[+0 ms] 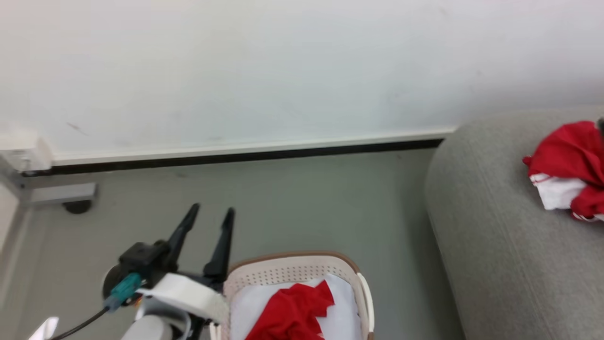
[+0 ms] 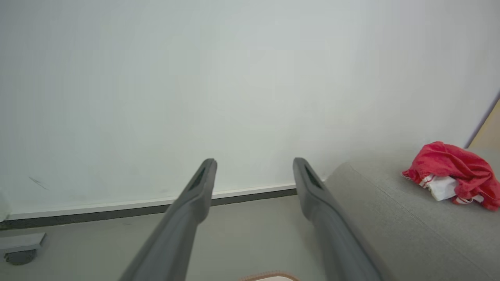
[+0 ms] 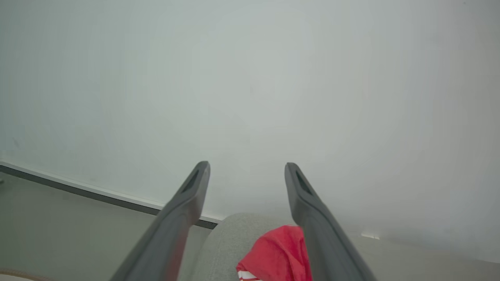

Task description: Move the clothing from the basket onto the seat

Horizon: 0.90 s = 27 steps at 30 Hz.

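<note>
Left hand [image 1: 212, 208] and right hand [image 3: 247, 167] spread, empty; 1 red garment [image 1: 295, 309], perhaps more, lies in the basket [image 1: 288, 257]; a careless pinch could snag the white liner [image 1: 340, 317].

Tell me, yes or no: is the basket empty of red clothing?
No, a red garment lies inside the basket, on top of the white liner cloth.
</note>
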Available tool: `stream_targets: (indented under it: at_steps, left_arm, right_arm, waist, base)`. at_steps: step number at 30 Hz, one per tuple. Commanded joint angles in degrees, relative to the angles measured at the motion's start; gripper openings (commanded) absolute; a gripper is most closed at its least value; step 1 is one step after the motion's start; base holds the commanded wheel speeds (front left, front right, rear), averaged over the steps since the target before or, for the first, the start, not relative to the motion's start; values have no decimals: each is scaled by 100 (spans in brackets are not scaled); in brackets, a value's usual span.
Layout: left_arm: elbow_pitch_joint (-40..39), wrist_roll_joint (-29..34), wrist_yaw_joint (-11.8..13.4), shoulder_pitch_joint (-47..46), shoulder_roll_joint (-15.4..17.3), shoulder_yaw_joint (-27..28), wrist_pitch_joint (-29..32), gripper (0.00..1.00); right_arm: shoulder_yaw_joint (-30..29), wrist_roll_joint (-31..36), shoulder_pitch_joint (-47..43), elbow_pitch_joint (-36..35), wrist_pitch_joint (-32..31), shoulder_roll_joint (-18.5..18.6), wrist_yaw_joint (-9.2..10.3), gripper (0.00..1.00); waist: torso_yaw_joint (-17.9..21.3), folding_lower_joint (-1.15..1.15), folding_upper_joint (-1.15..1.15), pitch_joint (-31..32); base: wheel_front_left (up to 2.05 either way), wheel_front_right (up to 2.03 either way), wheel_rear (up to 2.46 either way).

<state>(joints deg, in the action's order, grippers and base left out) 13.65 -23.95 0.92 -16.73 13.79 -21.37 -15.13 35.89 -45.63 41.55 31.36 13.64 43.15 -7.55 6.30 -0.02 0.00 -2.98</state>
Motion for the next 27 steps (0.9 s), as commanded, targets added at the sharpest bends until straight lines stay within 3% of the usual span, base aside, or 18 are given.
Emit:
stream_targets:
  at_steps: [1, 5, 13, 18, 23, 27]
  left_arm:
    - [-14, -11, 30, 155, 46, 102, -1, 100]
    - [-45, 93, 48, 410, -21, 428, -1, 100]
    - [-198, 339, -38, 809, -365, 1125, -1, 100]
    - [-263, 634, -195, 1057, -616, 1531, -1, 100]
    - [-378, 1023, -300, 1296, -822, 1876, -2, 100]
    - [-389, 1231, -386, 1426, -947, 2005, -2, 100]
  right_arm:
    - [-167, 68, -289, -102, 66, -109, 13, 100]
    - [-885, 390, -1074, -449, 140, -572, 13, 100]
    - [-2498, 1624, -2802, -1469, 148, -2143, 13, 100]
    - [-2981, 2323, -3564, -1986, 149, -2978, 13, 100]
    - [-3317, 2791, -3883, -2176, 150, -3490, 13, 100]
    - [-3387, 2962, -3962, -2188, 150, -3623, 13, 100]
  waist:
    - [-158, 2, 0, 145]
    - [-286, 2, 0, 207]
    - [-449, 2, 0, 237]
    - [-438, 2, 0, 203]
    - [-381, 2, 0, 192]
    - [-336, 2, 0, 192]
  base:
    - [0, 0, 0]
    - [0, 0, 0]
    - [0, 0, 0]
    - [0, 0, 0]
    - [0, 0, 0]
    - [0, 0, 0]
